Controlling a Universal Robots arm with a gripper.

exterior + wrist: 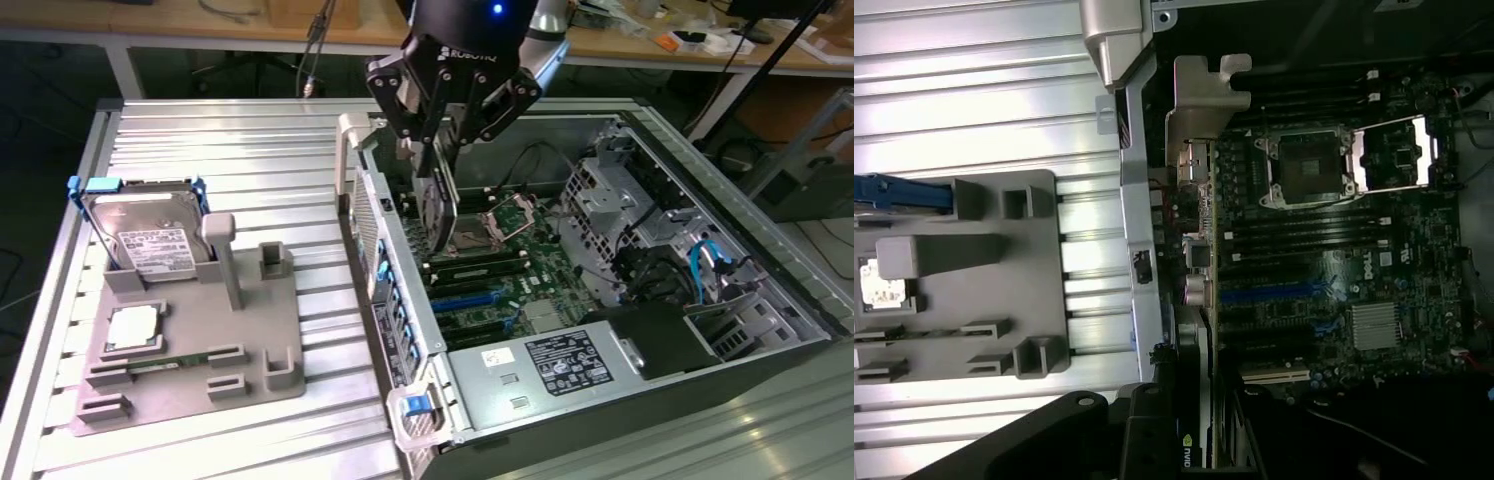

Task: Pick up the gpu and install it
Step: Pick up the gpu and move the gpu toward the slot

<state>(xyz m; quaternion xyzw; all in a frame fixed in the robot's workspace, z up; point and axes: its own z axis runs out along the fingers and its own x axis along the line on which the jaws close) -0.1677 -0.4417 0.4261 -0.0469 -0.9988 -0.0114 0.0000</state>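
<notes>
Tool [439,160] clamped on gpu [441,215], upright over open computer case [641,430], motherboard [521,265] inside

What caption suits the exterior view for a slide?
Gripper holds the gpu edge-on over the open computer case; hard drive stands on grey tray.
</notes>
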